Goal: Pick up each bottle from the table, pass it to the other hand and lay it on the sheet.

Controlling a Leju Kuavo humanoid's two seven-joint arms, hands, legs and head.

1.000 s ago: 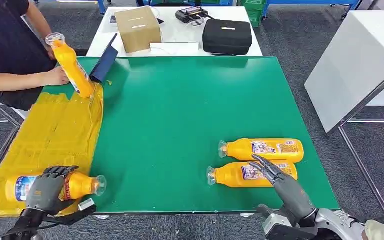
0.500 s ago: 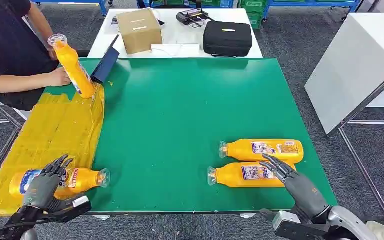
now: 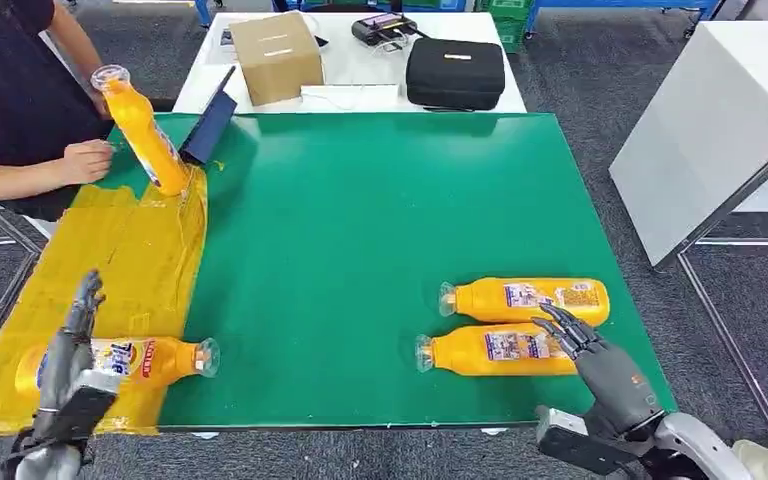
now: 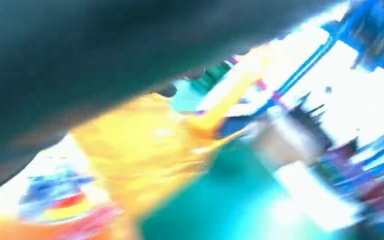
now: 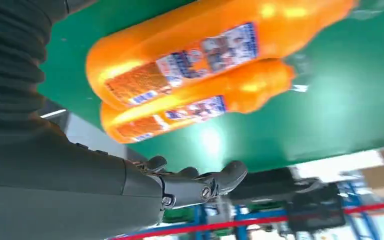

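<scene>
An orange bottle [image 3: 135, 360] lies on the yellow sheet [image 3: 120, 260] at its near end, cap toward the green table. My left hand [image 3: 68, 352] hovers over the bottle's base end with its fingers straight and apart, holding nothing. Two more orange bottles lie side by side at the table's near right, the far one [image 3: 525, 298] [image 5: 220, 45] and the near one [image 3: 490, 350] [image 5: 190, 110]. My right hand [image 3: 600, 365] [image 5: 190, 185] is open, fingers spread just by the near bottle's base end. The left wrist view is blurred.
Another orange bottle [image 3: 142, 130] stands on the sheet's far end, one hand [image 3: 85, 160] of a person at the far left beside it. A dark tablet [image 3: 210, 125] leans there. Behind the green table [image 3: 360, 220] a white table carries a cardboard box [image 3: 275, 55] and a black case [image 3: 455, 72].
My left hand has risen higher above the bottle on the sheet, fingers now straight. The right hand slid slightly back. The person's hand left the bottle's base.
</scene>
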